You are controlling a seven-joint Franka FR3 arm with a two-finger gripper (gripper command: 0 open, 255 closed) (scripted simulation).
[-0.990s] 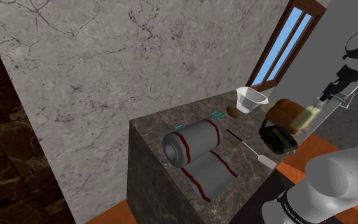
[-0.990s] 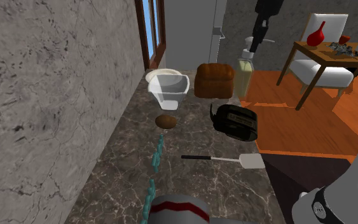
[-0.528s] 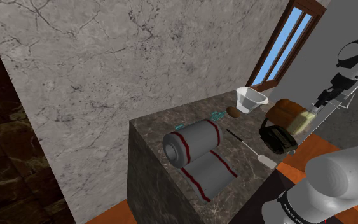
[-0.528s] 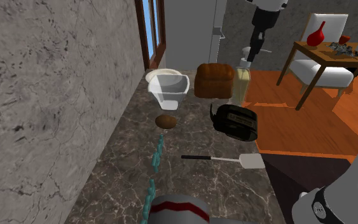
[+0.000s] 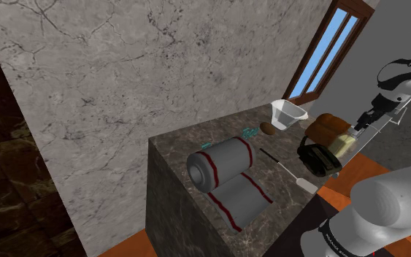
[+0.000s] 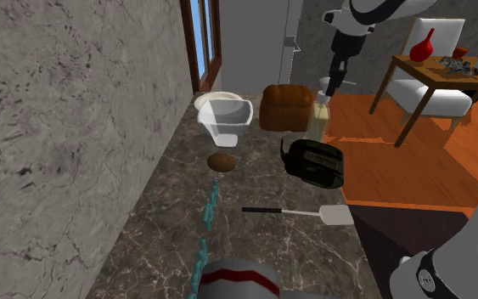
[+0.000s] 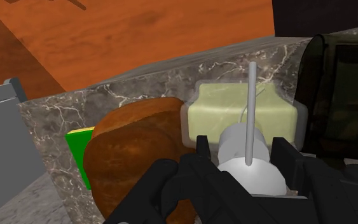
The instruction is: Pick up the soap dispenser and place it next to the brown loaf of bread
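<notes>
The black claw [image 7: 244,151] clasps the pump top of a pale yellow soap dispenser [image 6: 317,121], upright just beside the brown loaf [image 6: 284,107] near the dark surface [image 6: 254,246] edge.

Light: flat, even, moderate throughout.
Window [image 5: 326,57]: bright blue panes, brightest patch.
Wall [image 5: 87,73]: evenly lit grey; shoulder view's left edge dim.
Counter [image 5: 284,146]: dark.
Floor [image 7: 139,38]: vivid orange, soft-edged shadow.
Dispenser [image 7: 244,114]: pale, lightly shaded.
Loaf [image 7: 133,146]: shaded at one side.
</notes>
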